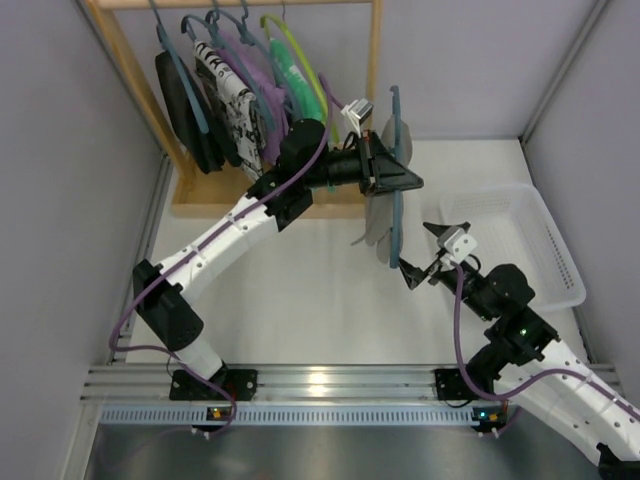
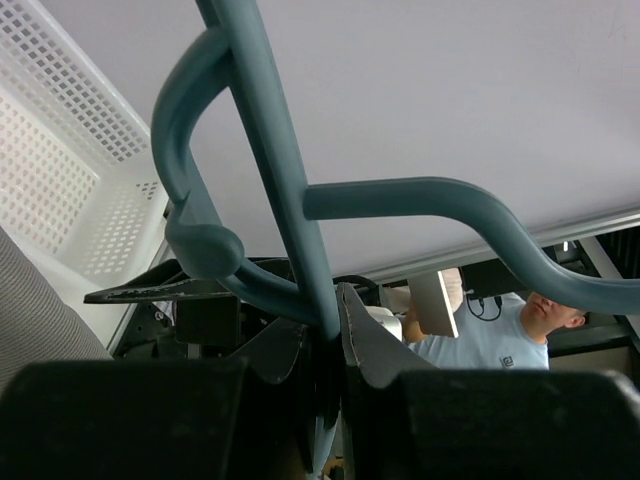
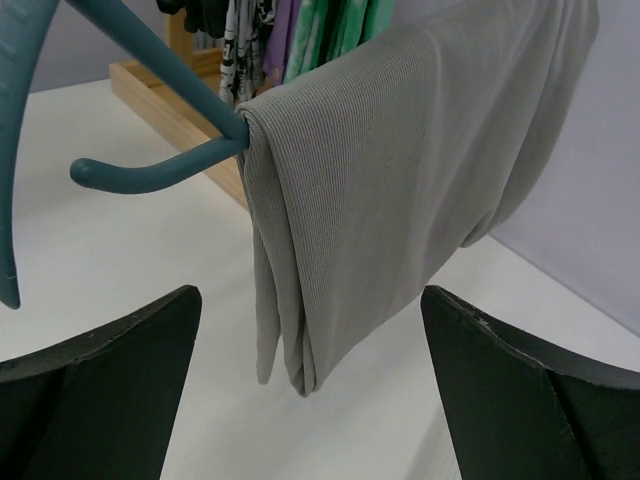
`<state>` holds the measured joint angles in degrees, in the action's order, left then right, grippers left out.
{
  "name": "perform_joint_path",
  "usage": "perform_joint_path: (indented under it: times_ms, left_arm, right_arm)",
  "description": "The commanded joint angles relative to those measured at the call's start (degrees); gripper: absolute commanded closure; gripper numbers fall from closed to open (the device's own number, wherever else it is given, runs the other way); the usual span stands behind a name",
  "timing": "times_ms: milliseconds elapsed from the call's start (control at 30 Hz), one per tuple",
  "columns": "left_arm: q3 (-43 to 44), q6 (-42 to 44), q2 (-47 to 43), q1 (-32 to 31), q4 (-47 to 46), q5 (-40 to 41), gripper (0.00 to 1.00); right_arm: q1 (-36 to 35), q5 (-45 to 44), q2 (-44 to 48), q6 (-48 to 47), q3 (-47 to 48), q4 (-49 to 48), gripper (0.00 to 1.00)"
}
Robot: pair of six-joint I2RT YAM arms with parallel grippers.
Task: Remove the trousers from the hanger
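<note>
My left gripper [image 1: 385, 170] is shut on a teal hanger [image 1: 396, 150] and holds it in the air above the table, right of the rack. Its fingers [image 2: 372, 340] pinch the hanger's stem [image 2: 290, 200]. Grey trousers [image 1: 379, 215] hang folded over the hanger's bar; in the right wrist view they [image 3: 400, 190] drape from the bar [image 3: 150, 175]. My right gripper [image 1: 420, 255] is open and empty, just right of and below the trousers' lower end, its fingers [image 3: 520, 360] spread wide apart and not touching the cloth.
A wooden rack [image 1: 250, 190] at the back left holds several hangers with clothes [image 1: 240, 100]. A white perforated basket [image 1: 520, 245] stands on the table at the right, also showing in the left wrist view [image 2: 60, 180]. Grey walls close the sides.
</note>
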<state>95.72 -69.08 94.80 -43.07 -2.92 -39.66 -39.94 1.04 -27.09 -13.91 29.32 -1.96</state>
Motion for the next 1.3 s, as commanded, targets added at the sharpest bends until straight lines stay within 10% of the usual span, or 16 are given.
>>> perform_joint_path:
  times_ms: [0, 700, 1267]
  left_arm:
    - [1.4, 1.4, -4.9, -0.2, -8.9, -1.4, 1.0]
    - [-0.3, 1.4, -6.5, -0.7, -8.9, -1.2, 1.0]
    - [-0.5, 1.4, -5.6, -0.7, -8.9, -1.1, 1.0]
  right_arm:
    - [0.5, 2.4, -1.5, -0.8, -0.5, -8.7, 0.09]
    - [7.0, 3.9, -11.3, 0.0, 3.2, -16.1, 0.44]
    - [9.1, 15.0, -11.9, -1.5, 6.3, -13.3, 0.35]
